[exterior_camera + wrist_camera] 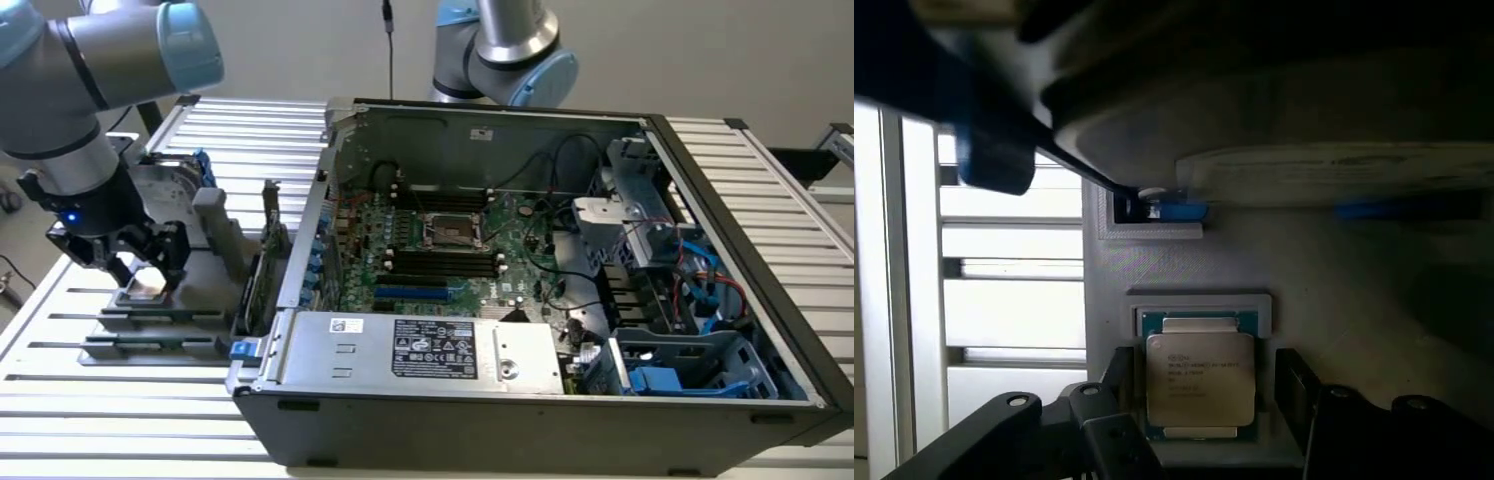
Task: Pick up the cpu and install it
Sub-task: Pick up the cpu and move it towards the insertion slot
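You see your tool (143, 272) low over the grey holder (160, 318) on the slatted surface (120, 420), at the exterior view's left of the open computer case (534, 250). Its fingers (1296, 385) stand apart, one on each side of the cpu (1200, 378), gripping nothing. The cpu lies flat in the holder's recess.

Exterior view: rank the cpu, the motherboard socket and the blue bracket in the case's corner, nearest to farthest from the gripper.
From the gripper:
1. cpu, right between the jaws, at the exterior view's left.
2. motherboard socket, middle of the case, toward the exterior view's right.
3. blue bracket, the case's lower corner, farthest toward the exterior view's right.
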